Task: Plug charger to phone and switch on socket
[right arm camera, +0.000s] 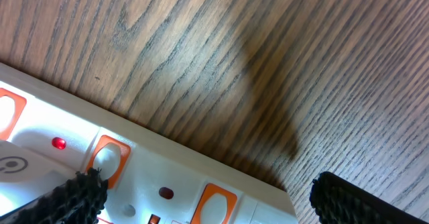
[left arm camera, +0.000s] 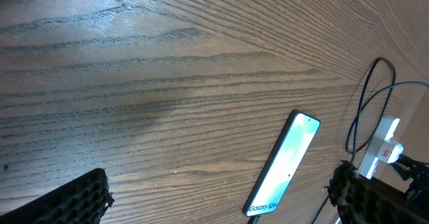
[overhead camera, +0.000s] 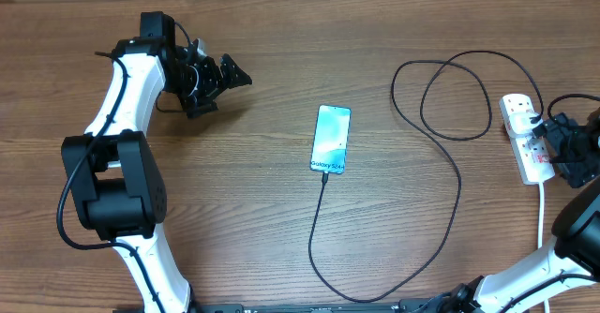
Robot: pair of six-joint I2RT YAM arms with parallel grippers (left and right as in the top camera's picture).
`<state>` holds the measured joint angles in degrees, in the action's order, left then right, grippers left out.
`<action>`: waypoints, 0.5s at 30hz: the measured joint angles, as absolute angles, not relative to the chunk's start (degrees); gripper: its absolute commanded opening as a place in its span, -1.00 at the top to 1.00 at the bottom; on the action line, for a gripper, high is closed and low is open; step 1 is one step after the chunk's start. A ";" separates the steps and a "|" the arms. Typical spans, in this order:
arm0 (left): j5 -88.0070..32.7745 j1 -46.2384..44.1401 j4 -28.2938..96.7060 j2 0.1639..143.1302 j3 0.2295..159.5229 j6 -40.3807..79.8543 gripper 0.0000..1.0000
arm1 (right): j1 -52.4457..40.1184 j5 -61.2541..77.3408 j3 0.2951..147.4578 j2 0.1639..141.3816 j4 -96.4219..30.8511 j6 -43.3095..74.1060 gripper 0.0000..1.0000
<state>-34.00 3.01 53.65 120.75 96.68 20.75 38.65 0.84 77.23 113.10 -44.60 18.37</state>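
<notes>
Phone (overhead camera: pixel 331 141) mid-table, charger (overhead camera: pixel 312 233) at its end, socket (overhead camera: pixel 518 130) far right

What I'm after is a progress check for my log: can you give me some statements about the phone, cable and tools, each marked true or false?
1. The black cable meets the phone at its Galaxy end. True.
2. The left tool is closed on the cable. False: it is open over the bare table, apart from the cable.
3. The right tool is open at the power strip. True.
4. The phone lies face down. False: its teal screen faces up.
5. No light shows on the strip. False: a red light glows in the right wrist view.
</notes>
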 measured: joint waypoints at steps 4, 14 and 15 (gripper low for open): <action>-34.00 3.01 53.65 120.75 96.68 20.75 -0.99 | 38.65 0.51 77.23 113.10 -44.64 19.22 -1.00; -34.00 3.01 53.65 120.75 96.68 20.75 -0.99 | 38.41 -2.79 77.14 113.01 -42.87 21.89 -1.00; -34.00 3.01 53.65 120.75 96.68 20.75 -1.00 | 38.41 -3.01 77.12 113.01 -42.83 22.04 -1.00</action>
